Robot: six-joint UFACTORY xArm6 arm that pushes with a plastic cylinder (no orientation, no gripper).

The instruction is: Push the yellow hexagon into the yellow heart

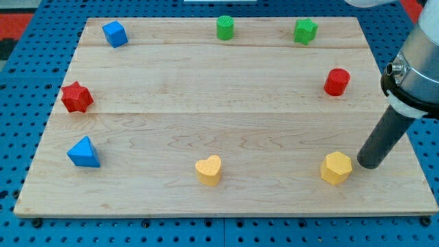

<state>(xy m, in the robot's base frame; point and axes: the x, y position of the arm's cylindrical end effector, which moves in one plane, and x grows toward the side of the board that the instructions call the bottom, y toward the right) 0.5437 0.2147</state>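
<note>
The yellow hexagon (336, 168) sits near the view's bottom right of the wooden board (226, 96). The yellow heart (208, 169) lies at the bottom centre, well to the left of the hexagon. My tip (368, 164) rests on the board just right of the hexagon, with a small gap between them. The dark rod rises up and to the right from the tip.
A red cylinder (337, 81) stands at the right. A green cylinder (225, 28) and a green star-like block (305, 31) sit along the top. A blue cube (114, 33) is top left, a red star (76, 97) left, a blue triangle (84, 152) bottom left.
</note>
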